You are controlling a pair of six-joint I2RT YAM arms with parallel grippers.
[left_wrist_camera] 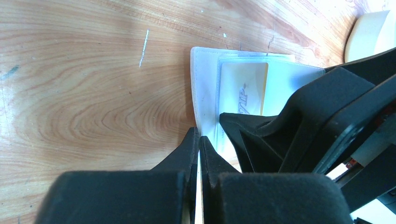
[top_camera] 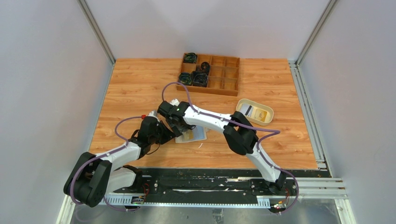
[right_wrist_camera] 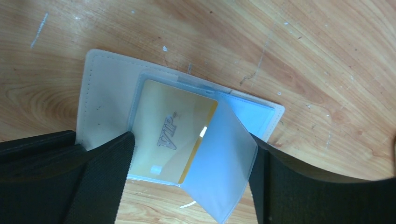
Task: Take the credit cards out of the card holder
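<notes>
The card holder lies open on the table, pale inside up. A yellow credit card marked VIP sits in its clear sleeve. A translucent sleeve leaf stands up beside the card. My right gripper hangs open over the holder, with its fingers on either side of the card and the leaf. My left gripper is shut on the holder's left edge. Two more cards lie in the cream tray.
The cream oval tray sits to the right of the holder. A brown wooden compartment box with dark coiled items stands at the back. Both arms cross low over the front left of the table.
</notes>
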